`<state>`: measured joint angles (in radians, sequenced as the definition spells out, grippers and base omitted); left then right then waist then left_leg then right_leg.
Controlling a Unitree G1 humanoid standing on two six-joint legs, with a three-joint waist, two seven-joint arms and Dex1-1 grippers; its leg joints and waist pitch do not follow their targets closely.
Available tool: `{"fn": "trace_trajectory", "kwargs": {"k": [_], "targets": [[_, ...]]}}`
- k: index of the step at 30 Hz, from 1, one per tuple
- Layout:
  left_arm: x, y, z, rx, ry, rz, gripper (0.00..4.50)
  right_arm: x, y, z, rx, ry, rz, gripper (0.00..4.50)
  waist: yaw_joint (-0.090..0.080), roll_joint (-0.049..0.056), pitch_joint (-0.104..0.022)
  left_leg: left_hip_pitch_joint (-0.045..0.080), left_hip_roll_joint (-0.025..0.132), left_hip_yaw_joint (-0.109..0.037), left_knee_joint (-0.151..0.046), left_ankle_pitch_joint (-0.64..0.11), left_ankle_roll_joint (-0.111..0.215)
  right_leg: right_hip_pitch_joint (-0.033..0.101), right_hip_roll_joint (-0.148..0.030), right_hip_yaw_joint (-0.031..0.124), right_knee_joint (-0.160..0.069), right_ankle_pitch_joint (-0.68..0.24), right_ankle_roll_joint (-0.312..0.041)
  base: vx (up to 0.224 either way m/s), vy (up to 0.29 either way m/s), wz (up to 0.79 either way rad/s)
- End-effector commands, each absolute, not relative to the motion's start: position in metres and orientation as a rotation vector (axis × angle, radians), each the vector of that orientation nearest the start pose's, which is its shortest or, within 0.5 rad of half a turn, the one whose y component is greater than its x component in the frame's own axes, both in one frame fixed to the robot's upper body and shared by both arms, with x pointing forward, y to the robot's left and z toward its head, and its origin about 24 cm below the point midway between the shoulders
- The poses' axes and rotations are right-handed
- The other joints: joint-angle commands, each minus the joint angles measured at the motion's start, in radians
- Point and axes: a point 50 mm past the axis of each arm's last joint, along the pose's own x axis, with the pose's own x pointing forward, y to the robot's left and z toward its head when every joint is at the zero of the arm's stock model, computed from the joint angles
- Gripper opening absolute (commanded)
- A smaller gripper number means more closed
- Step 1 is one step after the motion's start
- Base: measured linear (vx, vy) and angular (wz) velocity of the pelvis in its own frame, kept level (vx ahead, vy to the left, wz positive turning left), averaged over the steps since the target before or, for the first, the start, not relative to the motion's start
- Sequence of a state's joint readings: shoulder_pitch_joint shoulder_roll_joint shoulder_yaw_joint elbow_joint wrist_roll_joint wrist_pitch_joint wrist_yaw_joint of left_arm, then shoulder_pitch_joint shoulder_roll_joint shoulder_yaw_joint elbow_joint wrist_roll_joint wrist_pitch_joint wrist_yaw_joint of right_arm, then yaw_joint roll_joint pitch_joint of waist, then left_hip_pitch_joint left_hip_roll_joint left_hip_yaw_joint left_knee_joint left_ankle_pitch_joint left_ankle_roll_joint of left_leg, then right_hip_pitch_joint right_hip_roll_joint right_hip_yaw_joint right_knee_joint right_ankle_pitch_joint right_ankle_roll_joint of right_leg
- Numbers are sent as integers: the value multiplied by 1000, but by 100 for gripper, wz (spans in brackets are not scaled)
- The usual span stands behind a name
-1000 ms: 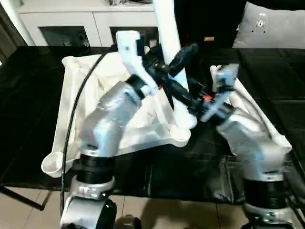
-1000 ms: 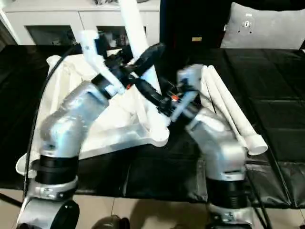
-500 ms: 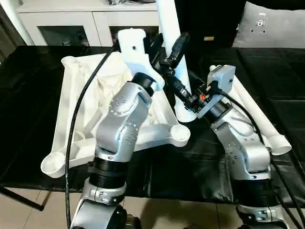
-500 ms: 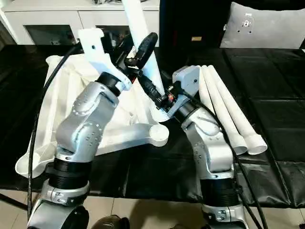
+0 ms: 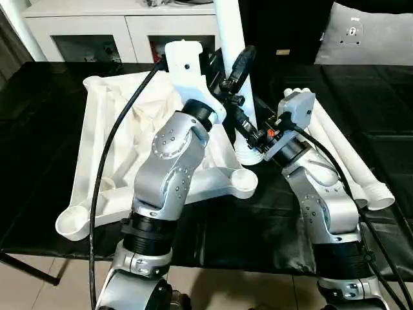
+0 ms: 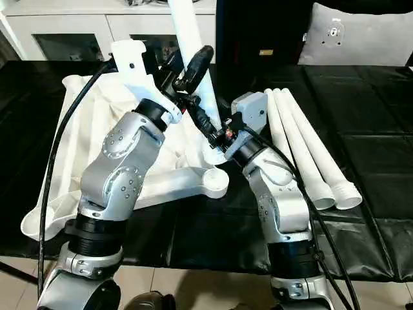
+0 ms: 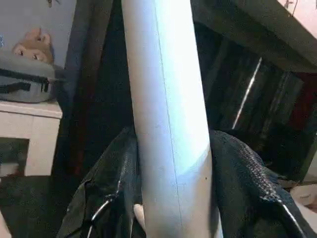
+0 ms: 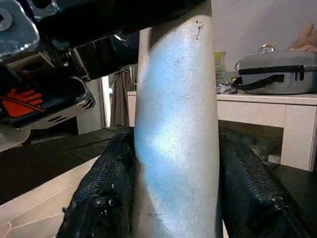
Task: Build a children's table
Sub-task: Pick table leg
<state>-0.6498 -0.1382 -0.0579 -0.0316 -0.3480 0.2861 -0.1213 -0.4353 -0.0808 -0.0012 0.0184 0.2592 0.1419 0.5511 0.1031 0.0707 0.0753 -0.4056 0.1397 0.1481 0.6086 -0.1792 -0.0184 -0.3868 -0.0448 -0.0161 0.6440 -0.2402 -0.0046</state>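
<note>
Gripping unlabelled white leg (image 7: 168, 124), left end effector (image 5: 233, 76), right end effector (image 5: 248, 132)

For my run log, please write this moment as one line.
left pincer: gripping upright leg | right pincer: gripping same leg lower | tabletop: upside down | spare legs: lying right

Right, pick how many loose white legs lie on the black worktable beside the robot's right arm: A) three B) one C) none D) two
A: three loose white legs lie side by side on the black worktable, apart from the upright leg in the fingers.
</note>
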Motion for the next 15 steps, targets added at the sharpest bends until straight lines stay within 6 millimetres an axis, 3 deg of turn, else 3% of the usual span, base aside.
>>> {"fn": "trace_trajectory", "kwargs": {"k": [1, 2, 4, 7, 13, 15], "targets": [[319, 35, 204, -456, -292, -544, 189, 311, -104, 157, 78, -342, 714, 185, -1, -25, -74, 15, 75, -24, -55, -60, 105, 49, -94, 38, -72, 62, -232, 0, 0, 0], [319, 36, 204, -473, -286, -541, 189, 311, -104, 157, 78, -343, 714, 185, -2, -18, -72, 14, 75, -24, -54, -60, 105, 46, -94, 39, -73, 59, -233, 0, 0, 0], [319, 38, 203, -498, -278, -534, 188, 312, -103, 158, 75, -346, 714, 185, -4, -22, -71, 15, 75, -24, -55, -67, 104, 47, -93, 39, -75, 56, -233, 0, 0, 0], [321, 39, 202, -509, -268, -522, 186, 312, -104, 158, 73, -345, 705, 185, -5, -19, -71, 14, 74, -25, -55, -64, 105, 48, -93, 39, -74, 57, -231, 0, 0, 0], [324, 44, 201, -509, -263, -485, 184, 313, -104, 156, 87, -315, 683, 185, -11, -23, -70, 13, 73, -25, -56, -69, 102, 50, -93, 39, -76, 51, -228, 0, 0, 0], [326, 47, 201, -493, -267, -467, 184, 315, -104, 155, 104, -302, 687, 255, -12, -26, -69, 14, 74, -25, -56, -69, 103, 49, -93, 39, -76, 50, -228, 0, 0, 0]]}}
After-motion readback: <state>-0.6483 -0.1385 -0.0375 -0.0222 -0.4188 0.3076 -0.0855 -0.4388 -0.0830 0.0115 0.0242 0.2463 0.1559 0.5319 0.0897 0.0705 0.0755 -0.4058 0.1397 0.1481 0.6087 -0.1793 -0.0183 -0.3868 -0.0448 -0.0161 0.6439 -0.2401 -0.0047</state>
